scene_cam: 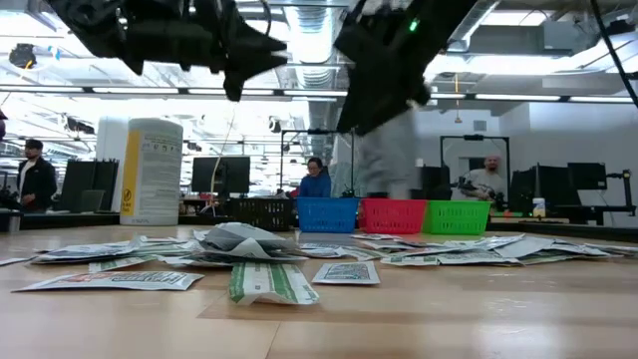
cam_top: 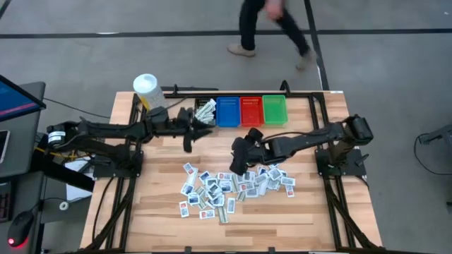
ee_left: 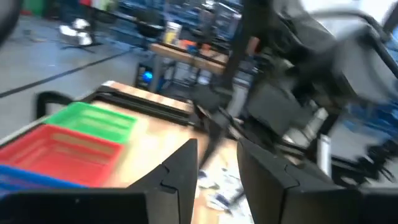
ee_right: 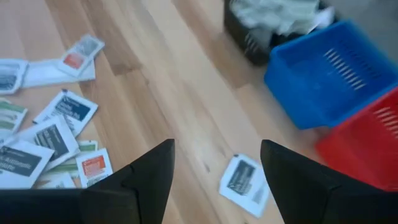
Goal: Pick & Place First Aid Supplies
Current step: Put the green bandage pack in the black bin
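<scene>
**Sorting barely begun: most packets on the table**

High view: the packets [cam_top: 233,187] lie heaped at about 6 o'clock from the row of bins. The black bin [cam_top: 205,111], at the row's 9 o'clock end, already holds some; blue [cam_top: 227,111], red [cam_top: 251,111] and green [cam_top: 275,110] look empty. The left gripper [cam_top: 201,121] hangs by the black bin; the right gripper [cam_top: 239,164] hovers at the heap's 12 o'clock edge.

Low view: packets [scene_cam: 249,254] spread across the boards, bins behind.

Left wrist view: its fingers [ee_left: 180,177] stand apart, nothing between them.

Right wrist view: the fingers [ee_right: 149,177] are spread wide, empty, above one stray packet [ee_right: 244,179].
</scene>
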